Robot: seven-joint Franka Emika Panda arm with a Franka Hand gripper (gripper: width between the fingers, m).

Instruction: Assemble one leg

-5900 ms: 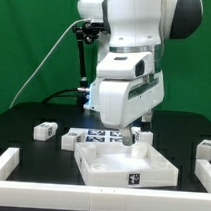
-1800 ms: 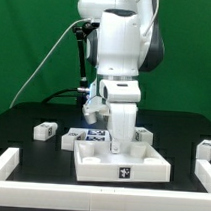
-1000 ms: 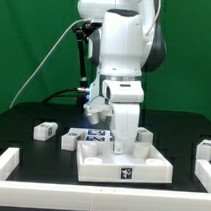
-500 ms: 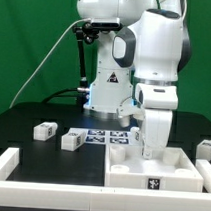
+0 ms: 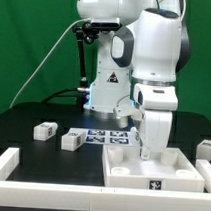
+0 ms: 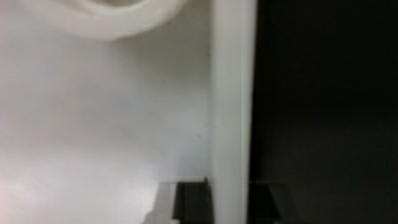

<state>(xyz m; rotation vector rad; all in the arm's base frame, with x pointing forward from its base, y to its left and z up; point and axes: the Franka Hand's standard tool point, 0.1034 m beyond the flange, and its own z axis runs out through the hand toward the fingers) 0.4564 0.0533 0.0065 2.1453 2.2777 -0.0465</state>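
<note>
Gripper (image 5: 147,154) points straight down at the panel (image 5: 155,174), a large flat white square with a raised rim, and sits over the rim on the far side in the exterior view. The wrist view shows the rim wall (image 6: 230,110) running straight in between the fingertips. One dark finger (image 6: 192,203) lies against the rim's inner face, and the outer finger is hard to separate from the black table (image 5: 31,155). The jaws read as pinched on the rim with the panel held and nothing else in the grip. A round boss (image 6: 116,15) on the panel floor sits ahead of the fingers on the inner side of the rim. No leg is in the gripper, and all legs lie loose on the table. A leg (image 5: 71,141) is off toward the exterior view's left of the gripper, clear of the panel. Another leg (image 5: 45,130) lies further out the same way, well apart from the gripper. A third leg (image 5: 204,149) is on the gripper's other side, cut off at the exterior view's right edge. The marker board (image 5: 100,136) lies flat behind the first leg, near the gripper and beside the panel's far corner. A white border wall (image 5: 5,166) stands far from the gripper at the exterior view's lower left.
</note>
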